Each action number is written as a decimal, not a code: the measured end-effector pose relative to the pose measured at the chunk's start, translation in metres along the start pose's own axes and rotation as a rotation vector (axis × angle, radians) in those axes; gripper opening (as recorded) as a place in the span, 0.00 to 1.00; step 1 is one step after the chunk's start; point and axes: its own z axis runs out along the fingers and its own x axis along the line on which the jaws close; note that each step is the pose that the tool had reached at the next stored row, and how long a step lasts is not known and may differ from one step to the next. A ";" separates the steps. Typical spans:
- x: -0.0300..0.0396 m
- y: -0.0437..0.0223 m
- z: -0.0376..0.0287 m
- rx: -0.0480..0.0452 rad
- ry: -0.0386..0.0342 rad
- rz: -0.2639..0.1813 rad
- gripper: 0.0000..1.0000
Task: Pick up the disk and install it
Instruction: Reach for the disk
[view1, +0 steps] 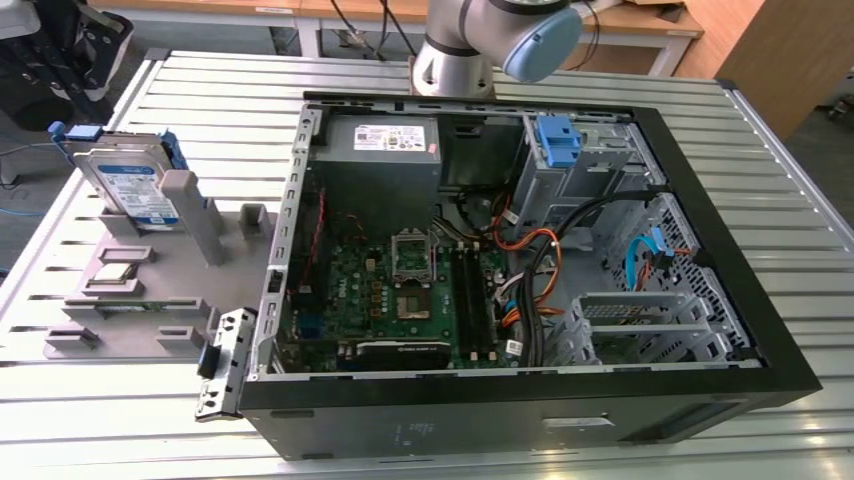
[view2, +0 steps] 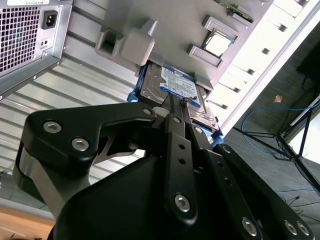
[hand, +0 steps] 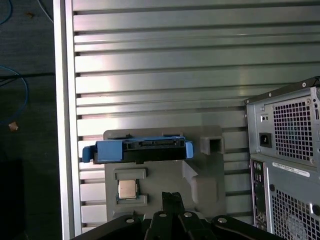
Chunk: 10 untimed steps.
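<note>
— So, the exterior view: where is the disk?
— Upright in a grey stand, outside the open computer case, on the exterior view's left. Bare slatted table surrounds the case.
— And the second wrist view?
— It shows the gripper clenched, its fingers together on nothing. The disk's label faces it just past the tips, untouched.
— The first wrist view?
— That one shows the disk edge-on, its blue caddy beside the case's rear, with open slats beyond.

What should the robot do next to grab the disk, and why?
Probably bring the gripper closer to the disk, toward its upper edge. The disk stands on edge in the grey holder beside the computer case, and the gripper hangs apart from it.
</note>
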 end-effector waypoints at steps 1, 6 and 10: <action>0.0002 0.0000 0.0000 0.0000 0.0000 0.000 0.10; 0.0003 0.0000 0.0000 0.0000 -0.0001 0.000 0.10; 0.0014 -0.0001 0.0002 0.0000 -0.0001 0.000 0.10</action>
